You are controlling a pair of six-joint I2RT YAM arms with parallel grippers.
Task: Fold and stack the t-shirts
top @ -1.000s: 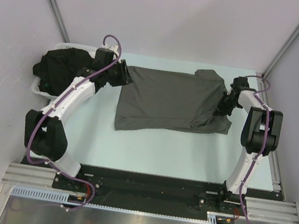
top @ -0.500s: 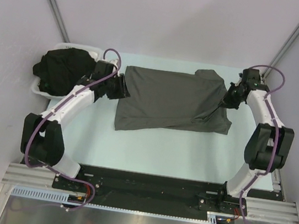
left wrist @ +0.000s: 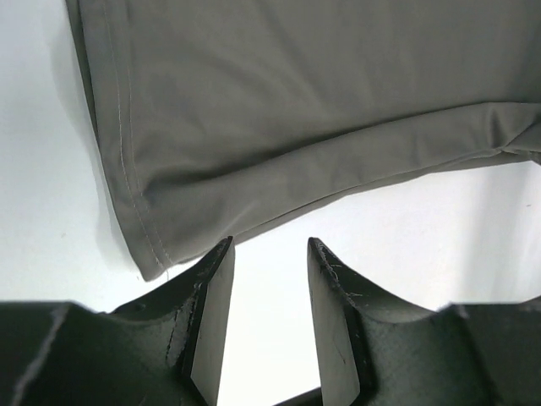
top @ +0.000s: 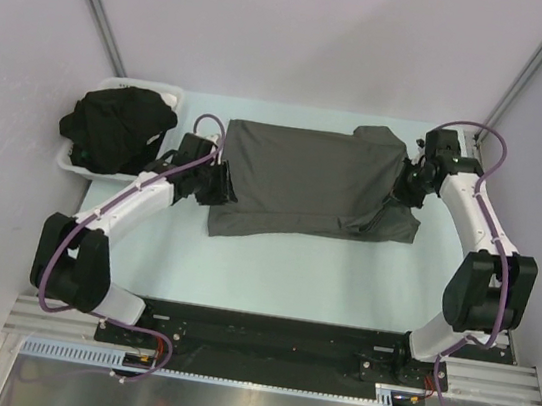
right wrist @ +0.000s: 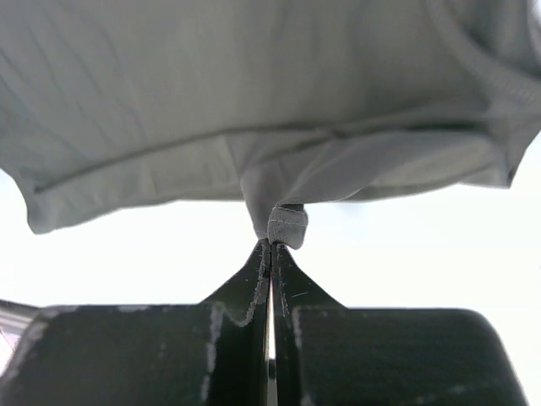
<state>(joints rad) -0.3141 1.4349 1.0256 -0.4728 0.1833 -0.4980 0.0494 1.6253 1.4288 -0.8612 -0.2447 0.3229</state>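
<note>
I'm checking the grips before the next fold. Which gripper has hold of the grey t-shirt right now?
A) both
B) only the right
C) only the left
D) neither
B: the right gripper is shut on a pinch of cloth at the edge of the grey t-shirt, while the left gripper stands open and empty beside the shirt's corner.

- The flat t-shirt (top: 309, 183) lies in the middle of the table (top: 292, 267).
- The pile of t-shirts (top: 115, 126) sits in the tray (top: 172, 95), far left.
- The left gripper (top: 221, 184) is at the flat t-shirt's left edge, and the right gripper (top: 400, 189) is at its right edge.
</note>
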